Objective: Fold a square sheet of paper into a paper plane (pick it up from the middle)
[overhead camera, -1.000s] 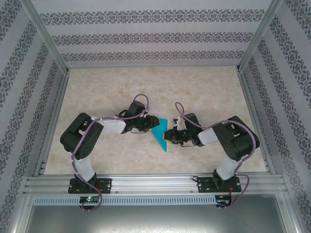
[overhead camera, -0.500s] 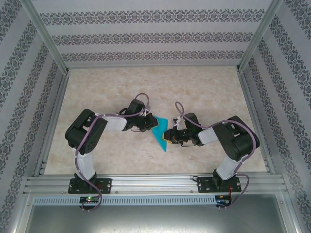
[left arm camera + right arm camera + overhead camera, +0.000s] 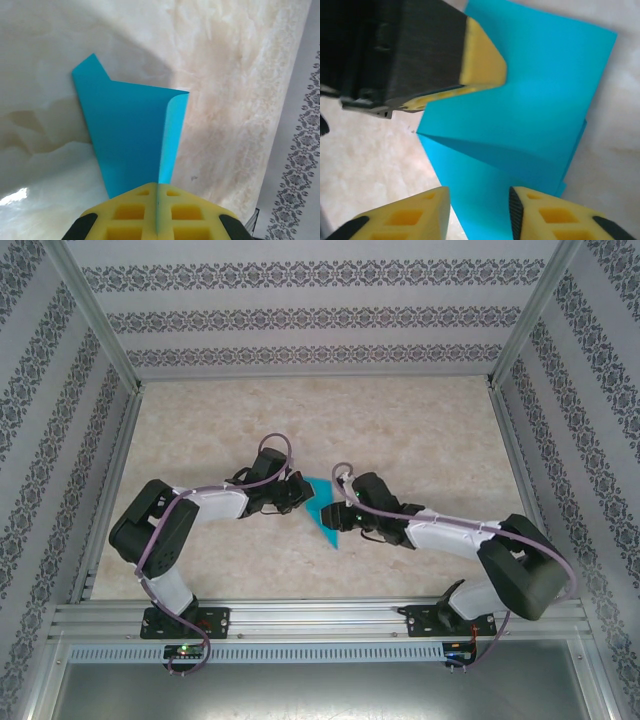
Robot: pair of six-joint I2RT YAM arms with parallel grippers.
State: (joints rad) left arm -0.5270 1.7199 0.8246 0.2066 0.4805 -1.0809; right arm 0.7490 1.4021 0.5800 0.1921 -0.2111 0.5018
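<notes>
Yellow foam pads (image 3: 135, 200), moulded with square recesses, meet face to face on the left gripper (image 3: 156, 192), and the thin edge of the paper plane (image 3: 130, 130) is pinched in the seam between them. From that grip the teal-blue paper fans away as a matte, flat wedge with one crisp crease running up from the seam, a narrower flap curling slightly along the crease, and a small pointed corner sticking out at the far end. Over the same paper the right gripper (image 3: 480, 210) has its jaws spread: two yellow foam pads (image 3: 415, 217) stand apart with a clear gap, and the paper plane (image 3: 535, 100) lies under that gap, showing layered panels and a raised diagonal fold. From this wrist the left gripper's black finger with its yellow tip lies over the paper's left edge. Seen from above, the paper plane (image 3: 322, 520) is a slim triangle with its sharp tip pointing towards the arm bases, the left gripper (image 3: 298, 492) touching its left side and the right gripper (image 3: 335, 512) over its right side. Beneath the paper, the table (image 3: 420, 440) is smooth, cream and marbled.
</notes>
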